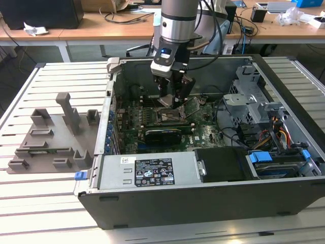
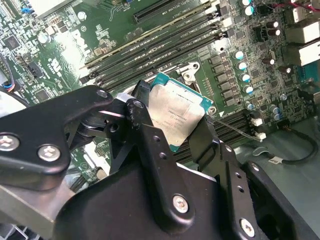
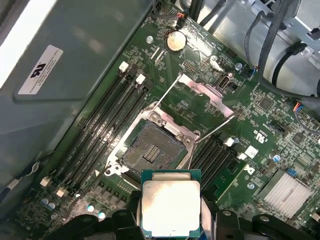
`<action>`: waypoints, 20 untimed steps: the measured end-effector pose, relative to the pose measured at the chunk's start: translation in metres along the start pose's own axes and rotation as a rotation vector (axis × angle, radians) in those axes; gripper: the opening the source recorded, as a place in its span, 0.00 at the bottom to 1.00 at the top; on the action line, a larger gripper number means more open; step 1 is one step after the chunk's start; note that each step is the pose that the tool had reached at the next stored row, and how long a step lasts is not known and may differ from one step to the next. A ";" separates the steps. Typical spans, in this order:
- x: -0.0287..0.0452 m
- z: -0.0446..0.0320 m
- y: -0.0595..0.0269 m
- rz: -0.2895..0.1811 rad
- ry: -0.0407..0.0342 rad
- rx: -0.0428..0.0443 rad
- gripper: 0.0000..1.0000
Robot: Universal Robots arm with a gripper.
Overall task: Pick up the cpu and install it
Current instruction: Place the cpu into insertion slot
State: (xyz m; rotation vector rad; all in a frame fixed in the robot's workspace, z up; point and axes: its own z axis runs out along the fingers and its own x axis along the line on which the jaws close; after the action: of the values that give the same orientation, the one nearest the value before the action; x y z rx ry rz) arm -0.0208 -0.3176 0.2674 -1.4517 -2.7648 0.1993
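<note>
**Chip in the gripper, socket open below**

The arm reaches down into the open computer case [image 1: 203, 195], which lies on its side on a slatted metal table [image 1: 45, 208]. Its gripper [image 1: 172, 103] hangs low over the green motherboard [image 1: 203, 133], in the middle of the case.

The gripper is clamped on the cpu [image 3: 171, 207]. In both wrist views the two black fingers [image 2: 150, 135] press against opposite edges of the chip, its pale silver top facing the cameras and its thin green rim showing around it.

The cpu is not in its seat. In the first wrist view the black socket [image 3: 150, 149] sits just beside the held chip, its field of contacts bare. The metal load bracket [image 3: 202, 96] is swung up and away from the frame, with a thin wire lever [image 3: 212, 131] sticking out next to it. I cannot tell how high above the board the chip rides.

Rows of black memory slots [image 3: 97, 132] run along one side of the socket, and a round coin battery [image 3: 175, 41] sits beyond the raised bracket.

Outside the case, at the exterior view's left, a grey moulded fixture [image 1: 48, 140] rests on the table, well apart from the arm.
</note>
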 end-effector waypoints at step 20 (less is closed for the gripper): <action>0.0000 0.0010 0.0001 0.122 0.0146 0.0059 0.55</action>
State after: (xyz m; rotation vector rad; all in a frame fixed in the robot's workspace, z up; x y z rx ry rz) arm -0.0208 -0.3176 0.2664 -1.6155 -2.6634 0.1971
